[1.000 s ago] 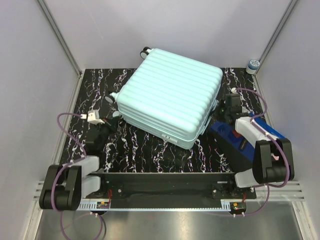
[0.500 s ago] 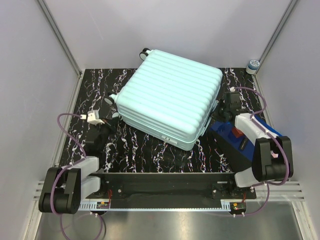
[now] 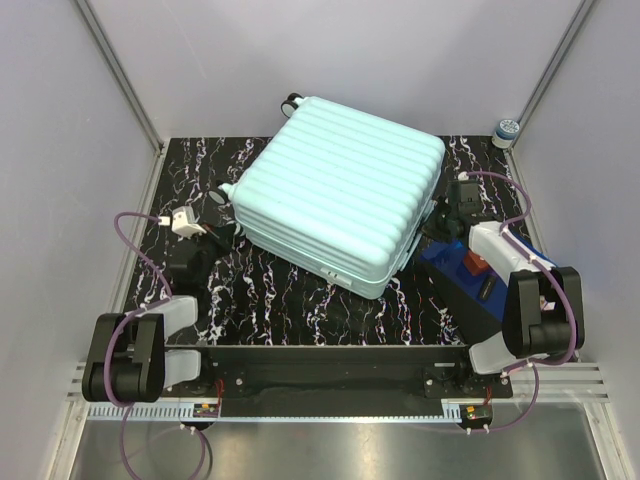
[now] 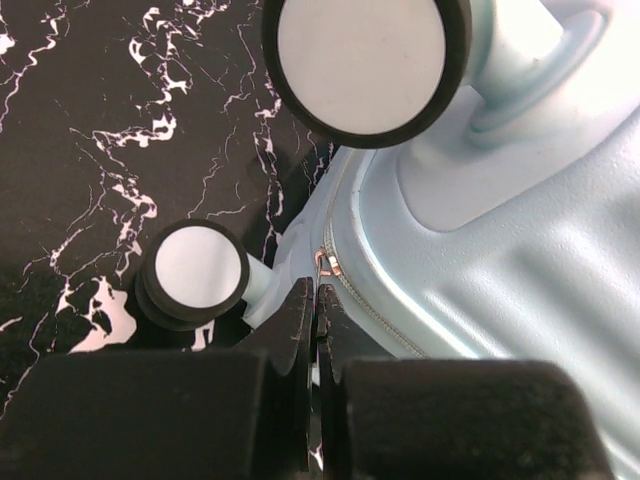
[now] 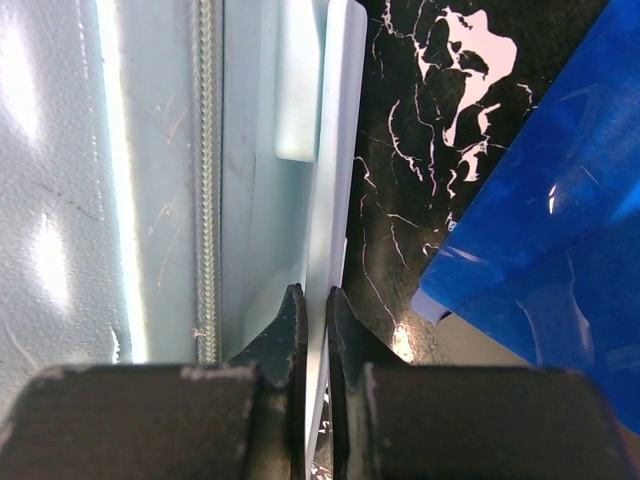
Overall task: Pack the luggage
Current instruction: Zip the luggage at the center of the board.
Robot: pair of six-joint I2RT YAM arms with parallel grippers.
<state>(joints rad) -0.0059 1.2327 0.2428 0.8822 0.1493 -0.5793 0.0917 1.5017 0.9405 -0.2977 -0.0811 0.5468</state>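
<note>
Left gripper (image 4: 317,298): jaws pressed together, tips at zipper line of luggage (image 3: 340,200), beside its small wheel (image 4: 192,272). Right gripper (image 5: 312,305): clamped on thin pale edge piece on luggage's opposite side. Luggage lies closed, flat on marble table (image 3: 280,300). Blue box (image 5: 540,230) just beside luggage.

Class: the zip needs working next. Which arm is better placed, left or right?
Left, probably: the left gripper, shut, sits right at the zip pull on the luggage. The right gripper pinches the pale side edge, far from that pull.
</note>
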